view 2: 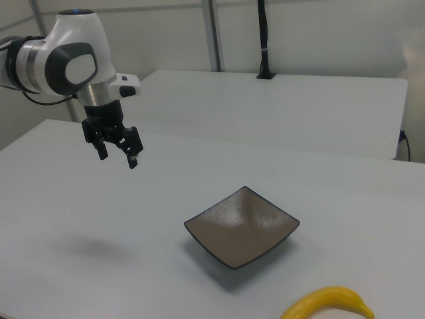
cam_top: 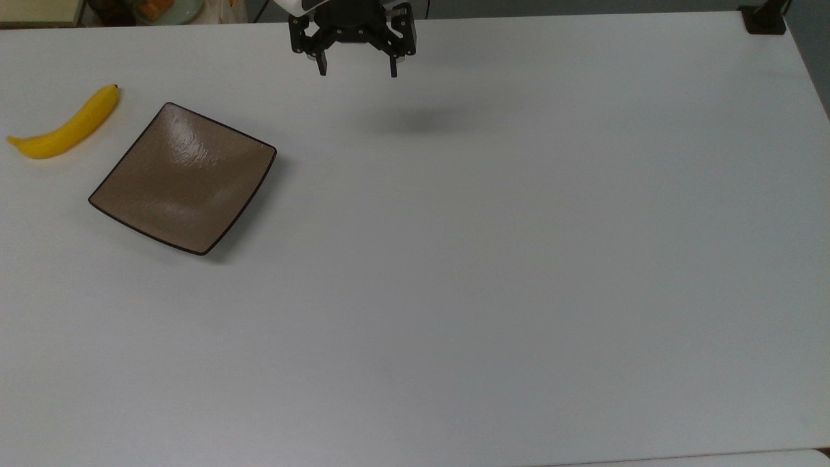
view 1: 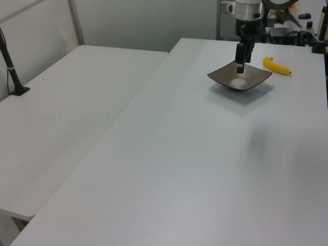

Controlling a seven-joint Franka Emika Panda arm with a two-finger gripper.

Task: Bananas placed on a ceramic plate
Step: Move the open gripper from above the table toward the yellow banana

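Fingers [cam_top: 321,67] are spread wide and nothing is held between them; the gripper [cam_top: 357,70] is seen hanging well above the white table [cam_top: 519,259], near the far edge in the top view. A soft shadow is cast on bare tabletop below it, well apart from both task objects, so no contact with anything is made.

The banana [cam_top: 63,126] lies flat on the table at the top view's far left, its dark tip pointed toward the far edge. It is just beside the ceramic plate [cam_top: 183,176] but not touching it; a strip of table is visible between them. In the right view the banana [view 2: 327,303] is seen at the bottom edge, nearer the camera than the plate [view 2: 242,226].

The plate is set corner-on, its dished middle bare. Nothing has been placed on it, so the task is judged not yet begun.

Open, raised posture is read as readiness for an approach: height gives clearance over the plate's rim. The next move is judged to call for travel toward the top view's left, past the plate, with the fingers turned across the banana's narrow width.
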